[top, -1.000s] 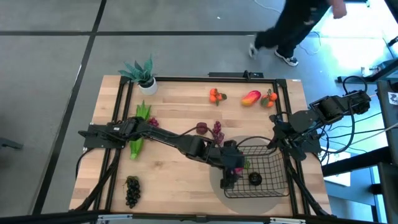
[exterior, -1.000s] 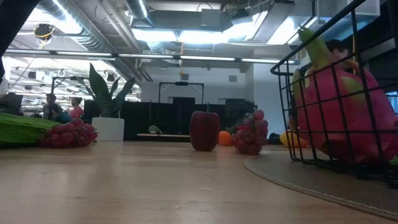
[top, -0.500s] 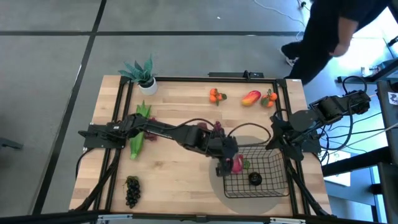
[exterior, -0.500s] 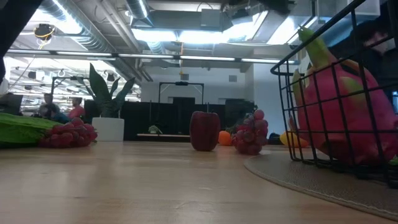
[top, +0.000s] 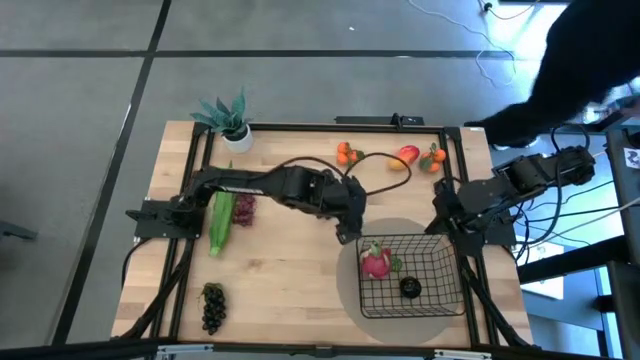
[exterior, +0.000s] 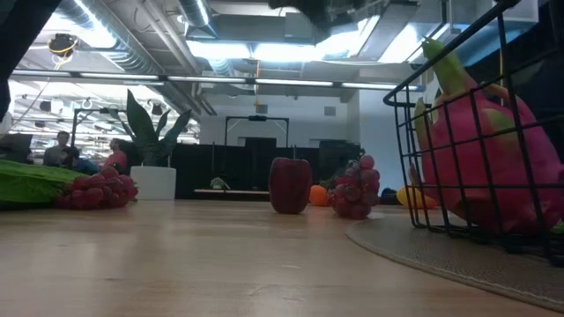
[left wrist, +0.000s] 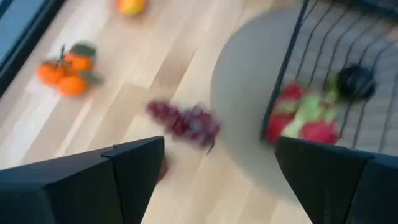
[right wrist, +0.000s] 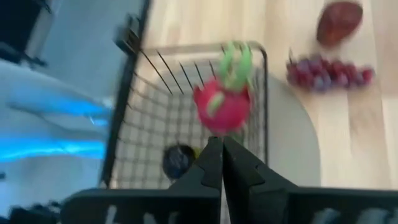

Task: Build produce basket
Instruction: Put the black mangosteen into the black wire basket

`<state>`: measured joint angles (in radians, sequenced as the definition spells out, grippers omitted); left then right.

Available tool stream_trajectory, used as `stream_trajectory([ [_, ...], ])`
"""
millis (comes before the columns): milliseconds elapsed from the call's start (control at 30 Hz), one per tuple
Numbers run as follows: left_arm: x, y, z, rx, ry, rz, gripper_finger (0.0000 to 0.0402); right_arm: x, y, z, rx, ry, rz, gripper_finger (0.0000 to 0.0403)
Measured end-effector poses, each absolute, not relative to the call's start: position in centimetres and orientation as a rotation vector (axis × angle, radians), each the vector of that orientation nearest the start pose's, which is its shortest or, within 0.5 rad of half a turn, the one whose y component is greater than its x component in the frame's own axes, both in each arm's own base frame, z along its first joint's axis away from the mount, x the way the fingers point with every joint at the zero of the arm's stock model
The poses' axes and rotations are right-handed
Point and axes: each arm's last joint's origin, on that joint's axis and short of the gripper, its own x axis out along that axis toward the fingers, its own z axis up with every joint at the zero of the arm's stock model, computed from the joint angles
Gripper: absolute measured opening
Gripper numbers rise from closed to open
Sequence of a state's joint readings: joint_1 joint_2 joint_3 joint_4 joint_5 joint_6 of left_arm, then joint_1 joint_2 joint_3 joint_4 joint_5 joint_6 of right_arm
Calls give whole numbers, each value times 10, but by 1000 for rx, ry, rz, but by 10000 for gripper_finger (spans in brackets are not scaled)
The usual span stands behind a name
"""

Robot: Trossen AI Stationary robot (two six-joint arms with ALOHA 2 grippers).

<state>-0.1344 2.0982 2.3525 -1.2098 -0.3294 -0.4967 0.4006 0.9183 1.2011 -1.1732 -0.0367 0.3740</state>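
We've got the high cam straight down over the table, the low cam level right beside the basket, and both wrist cams angled down on that basket.

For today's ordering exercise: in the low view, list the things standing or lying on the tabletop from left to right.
Green leafy stalk → pink grape bunch → white pot → dark red fruit → purple grape bunch → basket holding the dragon fruit.

potted plant table corner | grey mat (round) | person beyond table
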Motion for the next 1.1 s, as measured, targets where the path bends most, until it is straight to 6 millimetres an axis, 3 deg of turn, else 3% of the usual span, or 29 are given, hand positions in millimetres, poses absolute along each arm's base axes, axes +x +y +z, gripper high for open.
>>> stream_trajectory([
  [167, 409, -34, 386, -238, 907, 442, 295, 138, 57, 347, 180, 1141, 149, 0],
  [367, 389, -20, 395, -228, 980, 484, 295, 158, 71, 329, 277, 1366, 185, 0],
  [633, 360, -19, 421, -222, 965, 471, 295, 176, 85, 267, 472, 1657, 166, 0],
  [767, 344, -23, 436, -197, 931, 436, 295, 184, 91, 240, 507, 1663, 225, 0],
  [1100, 339, -31, 438, -170, 949, 397, 295, 184, 107, 195, 502, 1716, 204, 0],
])
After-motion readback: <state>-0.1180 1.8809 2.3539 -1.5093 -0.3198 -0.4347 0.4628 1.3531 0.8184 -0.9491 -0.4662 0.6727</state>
